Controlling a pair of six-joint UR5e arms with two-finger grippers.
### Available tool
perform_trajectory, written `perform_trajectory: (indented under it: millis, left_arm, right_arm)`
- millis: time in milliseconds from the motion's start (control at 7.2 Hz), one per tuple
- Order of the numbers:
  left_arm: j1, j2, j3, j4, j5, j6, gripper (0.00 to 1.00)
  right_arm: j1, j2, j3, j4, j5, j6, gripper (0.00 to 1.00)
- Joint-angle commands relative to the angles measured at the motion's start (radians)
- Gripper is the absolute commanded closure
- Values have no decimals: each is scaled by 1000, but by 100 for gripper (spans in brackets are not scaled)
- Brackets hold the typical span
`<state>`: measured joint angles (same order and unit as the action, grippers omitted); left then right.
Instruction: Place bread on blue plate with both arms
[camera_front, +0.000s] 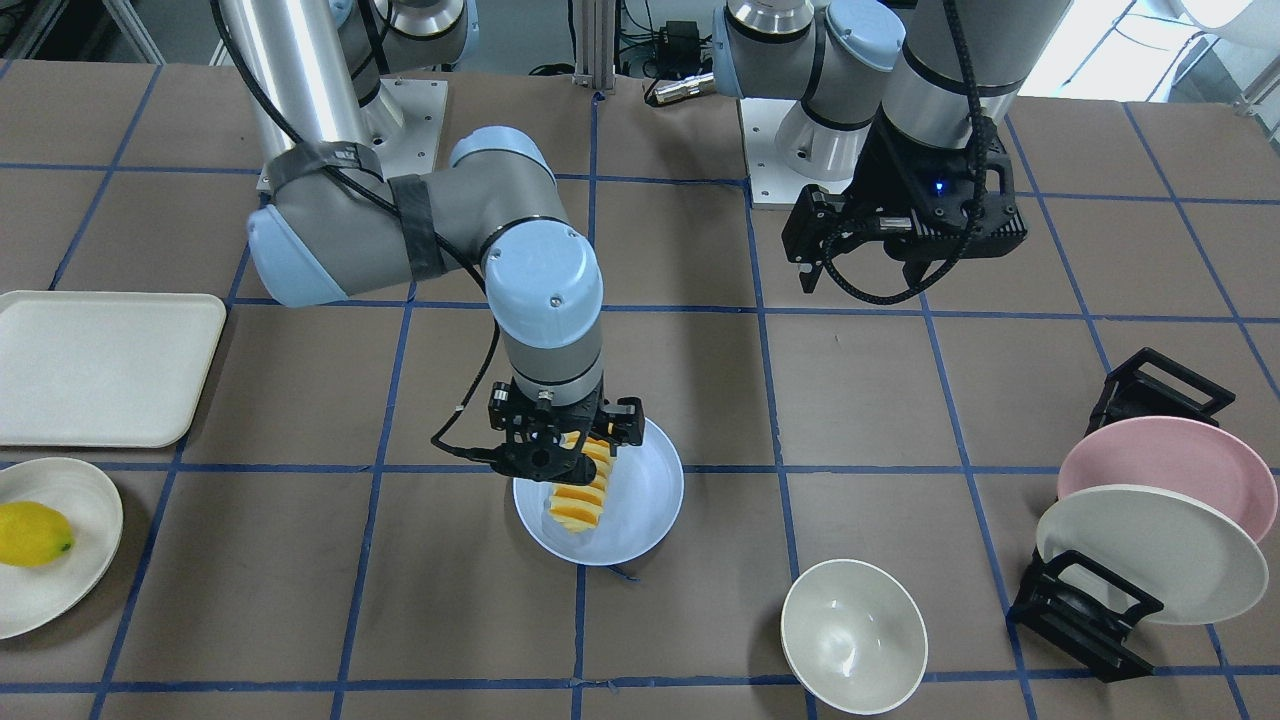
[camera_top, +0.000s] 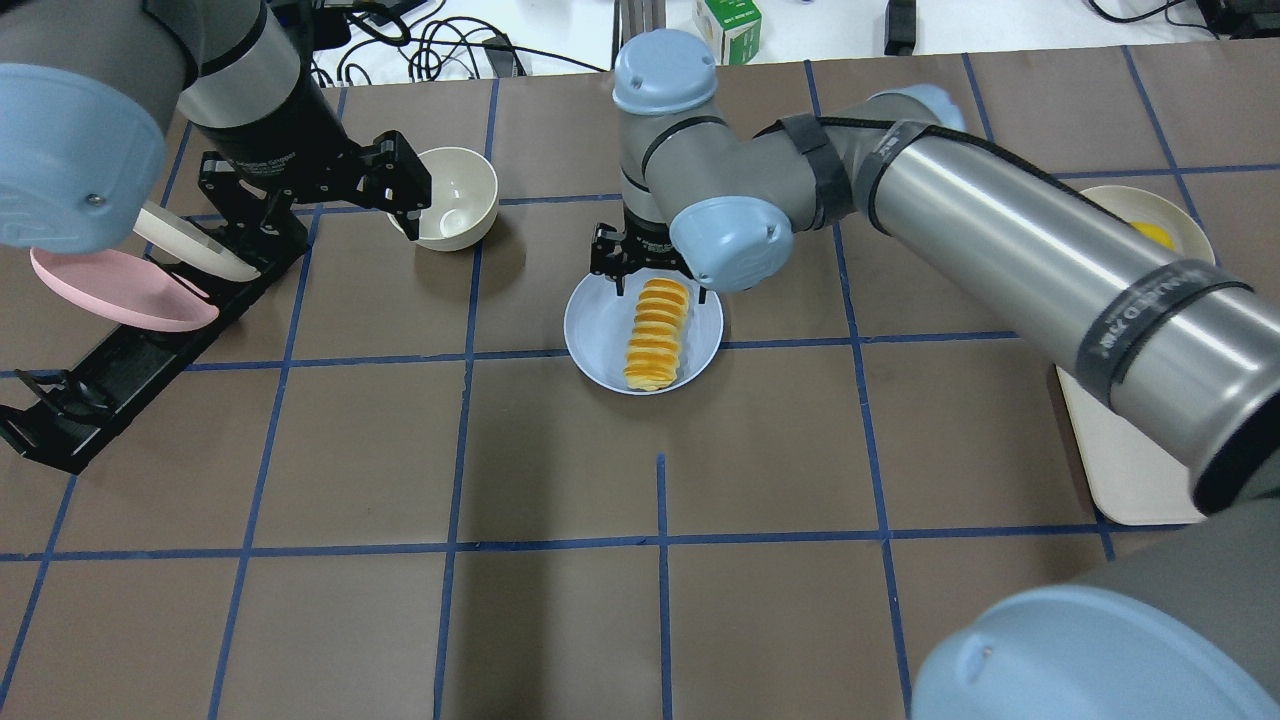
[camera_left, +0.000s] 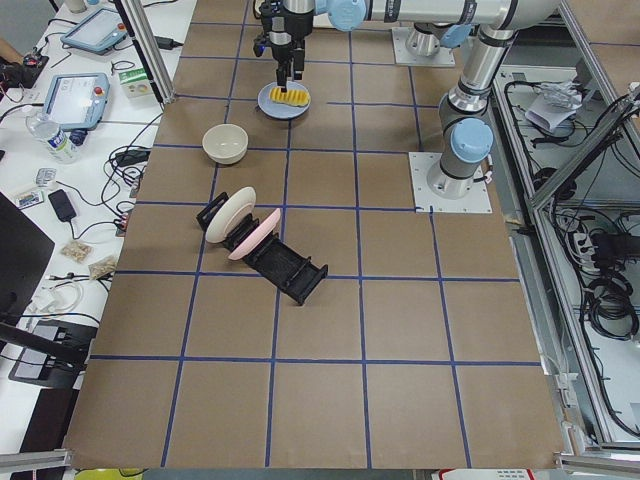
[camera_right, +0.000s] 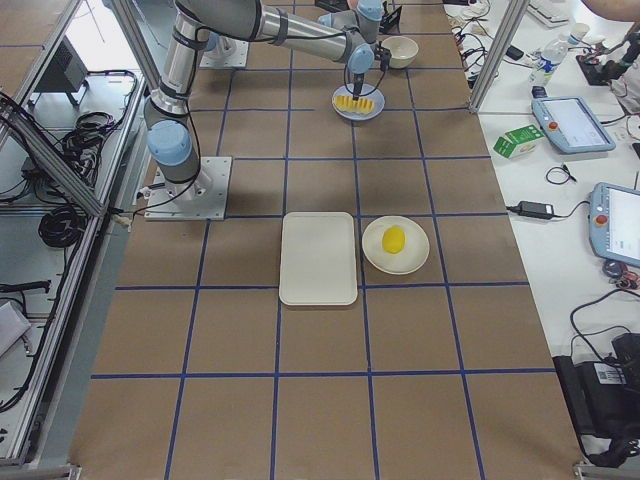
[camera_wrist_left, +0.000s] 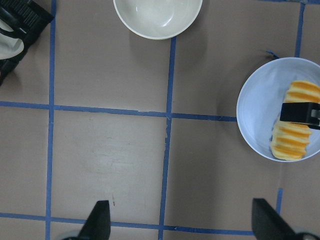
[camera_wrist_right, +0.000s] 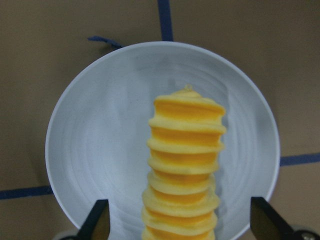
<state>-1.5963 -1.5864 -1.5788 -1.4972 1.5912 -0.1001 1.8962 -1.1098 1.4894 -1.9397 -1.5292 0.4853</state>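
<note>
The bread (camera_front: 580, 500), a ridged orange-golden loaf, lies on the blue plate (camera_front: 650, 500) near the table's middle. It also shows in the overhead view (camera_top: 655, 335) and on the plate (camera_wrist_right: 100, 150) in the right wrist view (camera_wrist_right: 185, 165). My right gripper (camera_front: 572, 450) hangs just over the loaf's robot-side end, open, with its fingers (camera_wrist_right: 97, 222) spread wide on either side of the bread. My left gripper (camera_front: 865, 265) is open and empty, held high and away from the plate, near the white bowl in the overhead view (camera_top: 405, 185).
A white bowl (camera_front: 853, 635) stands near the plate. A black rack (camera_front: 1085, 610) holds a pink plate (camera_front: 1165, 465) and a cream plate (camera_front: 1150, 555). A cream tray (camera_front: 100, 365) and a lemon (camera_front: 32, 533) on a cream plate (camera_front: 60, 590) sit on the other side.
</note>
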Motion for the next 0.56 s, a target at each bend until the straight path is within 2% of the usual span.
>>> perform_trajectory:
  millis: [0,139,278,417]
  left_arm:
    - [-1,3,9,0,1,3,0]
    - [-1,2,10,2,1,5,0]
    - [4,3,16,2,3,7,0]
    - [4,6,14,2,6,7,0]
  right_arm:
    - [-110,-155,-8,129,-5,-40,0]
    - [-146,-226,2,221,-5,-126,0]
    - [-167,-281,6,241,-5,-205,0]
    - [-181,-344,6,322,-9,-220,0]
